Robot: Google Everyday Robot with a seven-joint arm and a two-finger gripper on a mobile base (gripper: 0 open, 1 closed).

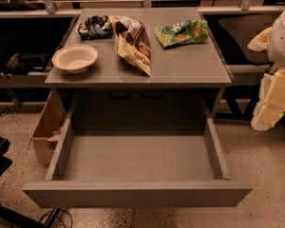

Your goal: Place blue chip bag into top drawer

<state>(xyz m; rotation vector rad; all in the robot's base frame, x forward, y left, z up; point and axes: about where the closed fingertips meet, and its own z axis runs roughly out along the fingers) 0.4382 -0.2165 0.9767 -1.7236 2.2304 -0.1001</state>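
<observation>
The blue chip bag (94,26) lies crumpled at the back left of the grey cabinet top (180,65), just behind the cream bowl (75,58). The top drawer (137,193) is pulled fully out towards me and its inside is bare. My arm and gripper (270,96) show as white and cream parts at the right edge of the view, to the right of the cabinet and well away from the bag. Nothing shows in the gripper.
A tan-and-brown bag (133,42) lies in the middle of the cabinet top and a green bag (181,32) at the back right. A cardboard box (46,129) stands on the floor left of the cabinet. Dark shelving runs on both sides.
</observation>
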